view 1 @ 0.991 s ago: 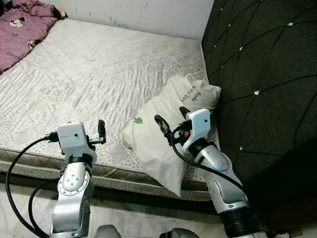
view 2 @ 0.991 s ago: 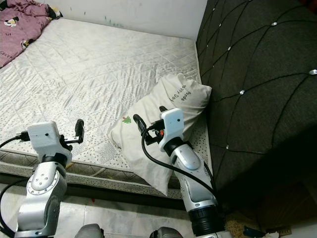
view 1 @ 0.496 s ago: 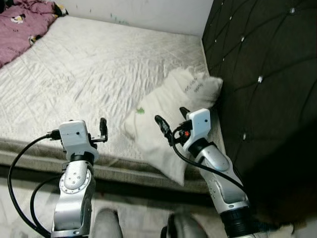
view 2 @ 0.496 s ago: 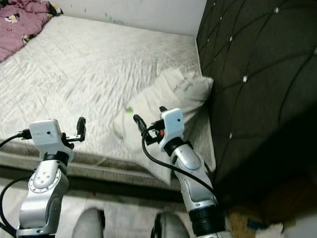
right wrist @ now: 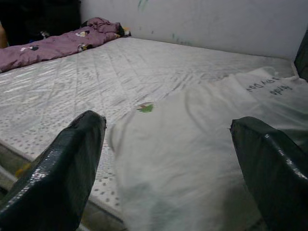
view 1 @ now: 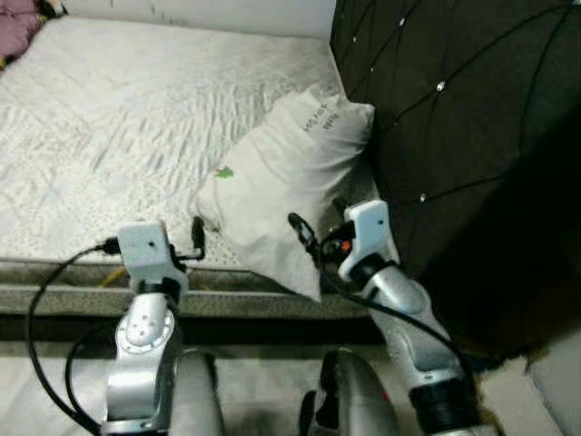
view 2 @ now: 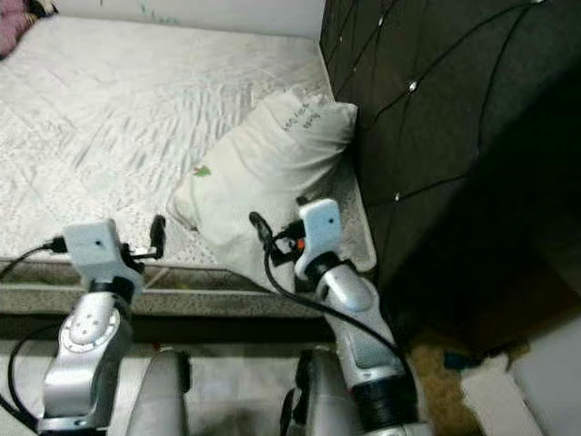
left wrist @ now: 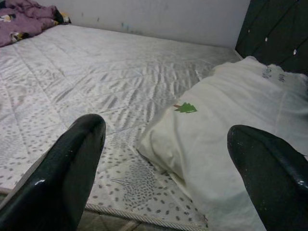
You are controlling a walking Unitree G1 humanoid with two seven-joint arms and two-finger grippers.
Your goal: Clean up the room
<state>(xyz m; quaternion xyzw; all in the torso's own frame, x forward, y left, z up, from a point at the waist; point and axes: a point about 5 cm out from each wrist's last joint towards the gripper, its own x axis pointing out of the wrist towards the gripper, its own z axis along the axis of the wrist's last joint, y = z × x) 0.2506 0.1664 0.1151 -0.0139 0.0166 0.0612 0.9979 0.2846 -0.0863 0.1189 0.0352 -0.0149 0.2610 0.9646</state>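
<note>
So the white pillow (view 1: 289,177) lies on the bed (view 1: 109,136) against the headboard (view 1: 436,109), long axis running 1 to 7 o'clock. Right claw (view 1: 316,227), fingers spread, hovers at its near corner; left claw (view 1: 198,238), also spread, sits beside at 9 o'clock. Right one's nearer, I'd say.

My count: one pillow (view 1: 286,173) (white, green tree mark), one mattress (view 1: 118,118), one purple blanket (right wrist: 53,43), one headboard (view 1: 436,100).

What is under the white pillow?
The white pillow lies on the grey mattress, and one corner hangs over the mattress edge. It leans against the dark headboard. Whatever lies flat beneath it is covered, so I cannot tell.
</note>
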